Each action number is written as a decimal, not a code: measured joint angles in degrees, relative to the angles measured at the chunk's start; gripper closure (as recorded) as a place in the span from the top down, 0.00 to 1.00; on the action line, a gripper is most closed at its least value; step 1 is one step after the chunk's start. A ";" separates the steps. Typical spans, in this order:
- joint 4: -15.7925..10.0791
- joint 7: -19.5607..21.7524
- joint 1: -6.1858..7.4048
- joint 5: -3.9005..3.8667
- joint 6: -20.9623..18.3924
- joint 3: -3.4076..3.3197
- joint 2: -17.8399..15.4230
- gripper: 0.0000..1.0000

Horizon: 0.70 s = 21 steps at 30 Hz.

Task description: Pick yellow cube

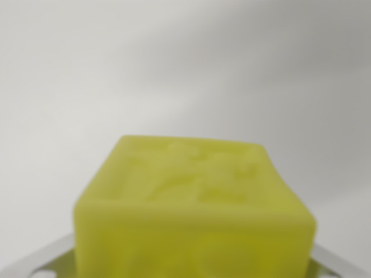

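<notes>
Cube (194, 214) fills the near centre of my wrist view, yellow, blurred from being so close to the lens. Its top face carries raised relief shapes, too soft to read. The near face runs off the bottom edge of the view. Pale metal parts of my gripper (191, 267) show at the bottom left (37, 263) and bottom right (342, 266), one on each side of the cube, right against its lower corners. The left part has a dark slot in it. Fingertips themselves aren't visible, so I cannot tell whether my jaws are clamped on the cube or just sitting beside it. Beyond the cube, far side, only a plain white surface (185, 63) with soft grey shadow bands running diagonally across the upper right.
</notes>
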 joint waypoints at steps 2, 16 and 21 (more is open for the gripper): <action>0.16 0.03 0.00 -0.04 -0.74 0.00 -0.58 0.00; 1.64 0.20 -0.01 -0.27 -5.93 0.00 -4.30 0.00; 2.31 0.24 -0.01 -0.34 -7.79 0.00 -5.51 0.00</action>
